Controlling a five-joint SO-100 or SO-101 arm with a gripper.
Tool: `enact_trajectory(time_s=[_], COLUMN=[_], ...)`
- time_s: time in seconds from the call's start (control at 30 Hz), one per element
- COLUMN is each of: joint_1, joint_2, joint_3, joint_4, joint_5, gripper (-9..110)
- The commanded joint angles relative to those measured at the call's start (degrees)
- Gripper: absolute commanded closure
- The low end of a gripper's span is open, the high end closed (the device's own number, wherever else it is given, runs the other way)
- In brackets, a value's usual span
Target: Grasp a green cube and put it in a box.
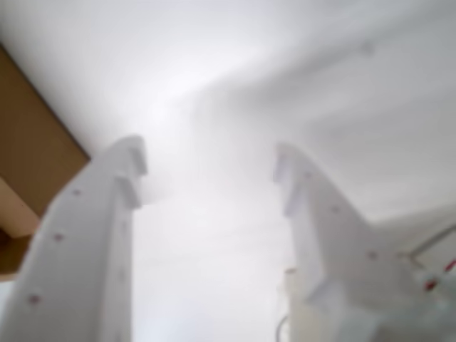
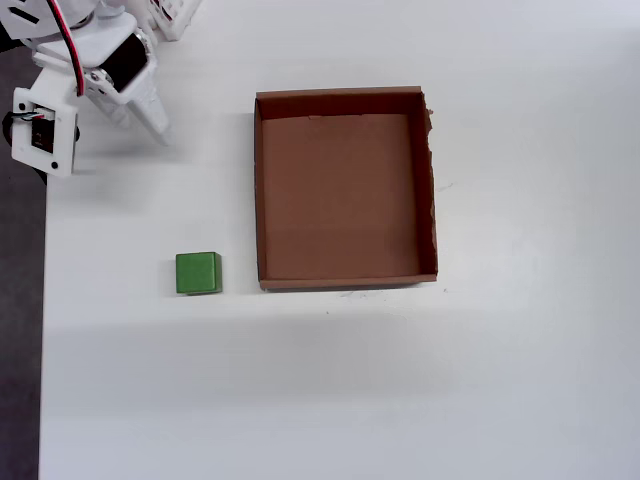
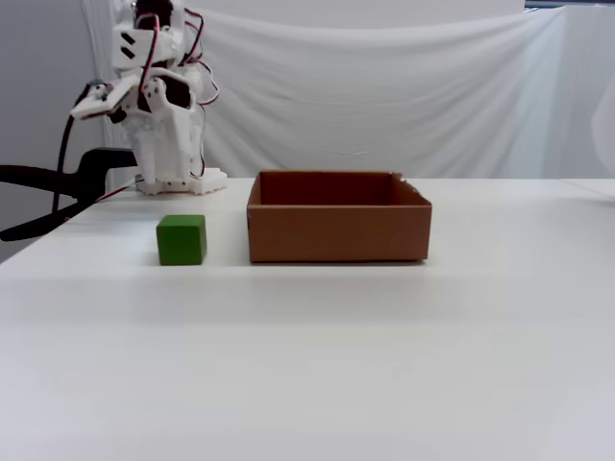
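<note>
Gripper (image 1: 210, 171) parted, empty, though wrist view blurred. Green cube (image 2: 198, 273) lower left, probably light, rigid; flat opposite faces best pinched.

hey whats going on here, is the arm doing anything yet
Not much yet. The white arm is folded back near its base, and its gripper is open with nothing between the fingers. The green cube sits untouched on the white table, just left of the box in the overhead view. The brown box is empty, so the cube has yet to be picked up.
</note>
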State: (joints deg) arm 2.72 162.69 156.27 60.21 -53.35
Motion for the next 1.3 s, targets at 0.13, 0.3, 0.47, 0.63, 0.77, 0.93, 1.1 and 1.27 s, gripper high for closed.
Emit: enact_trajectory(time_s=[0.13,0.3,0.47,0.63,0.77,0.93,1.1,1.27], joint_1=[-1.2,-2.4,-2.3,-2.5,-3.4,-4.7,-6.6,-8.0], joint_2=[-20.6,-36.1,-48.5,-58.6,-65.4,-71.0,-74.1,-77.2], joint_3=[-15.6,-23.7,-34.6,-44.7,-51.3,-54.5,-55.6,-57.5], joint_4=[-9.0,-15.8,-11.2,-10.6,-10.6,-13.5,-14.9,-14.5], joint_5=[-0.6,-7.4,-14.2,-14.2,-14.2,-14.0,-13.8,-13.7], gripper=[80,78,76,75,75,75,75,75])
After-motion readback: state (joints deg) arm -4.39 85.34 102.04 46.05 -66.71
